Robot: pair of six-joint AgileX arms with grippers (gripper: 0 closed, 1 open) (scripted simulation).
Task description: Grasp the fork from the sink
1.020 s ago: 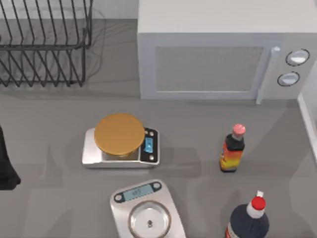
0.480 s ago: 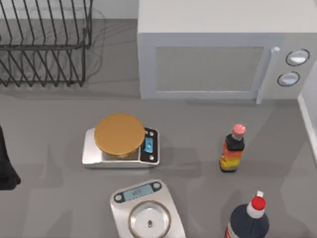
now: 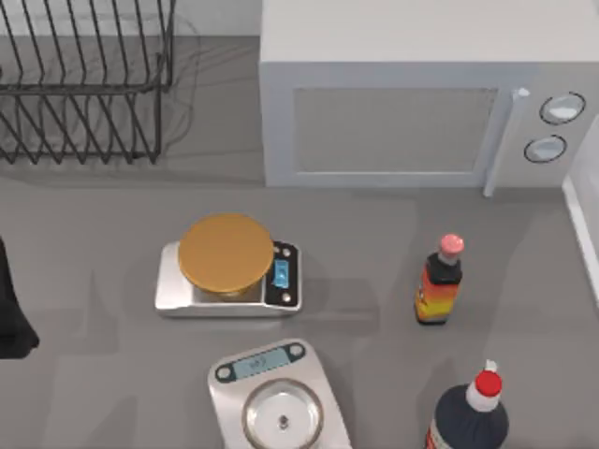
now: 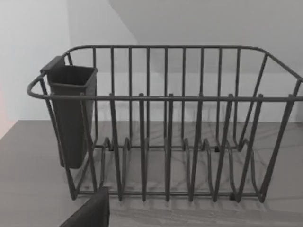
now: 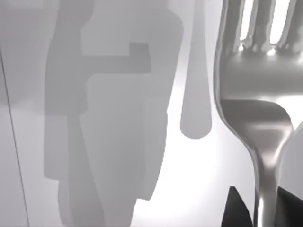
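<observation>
Fork (image 5: pixel 258 109) fills the right wrist view, very close to the camera, its tines up and its thin neck running down between two dark fingertips (image 5: pixel 235 208) of the right gripper (image 5: pixel 259 213); the fingers stand close on both sides of the neck, but I cannot tell if they already press on it. A pale sink surface (image 5: pixel 142 156) with shadows lies behind it. I think the risk is that the smooth, narrow metal slips or turns if the hold is not firm, and that the fork falls when it is lifted. The left arm (image 3: pixel 11 309) waits at the left edge of the table, its camera looking at the wire dish rack (image 4: pixel 165 127); its fingers I cannot judge. I count one fork, one rack with one dark cup (image 4: pixel 71 113), one microwave (image 3: pixel 402 103), two kitchen scales (image 3: pixel 229 281), two bottles (image 3: pixel 440 281).
</observation>
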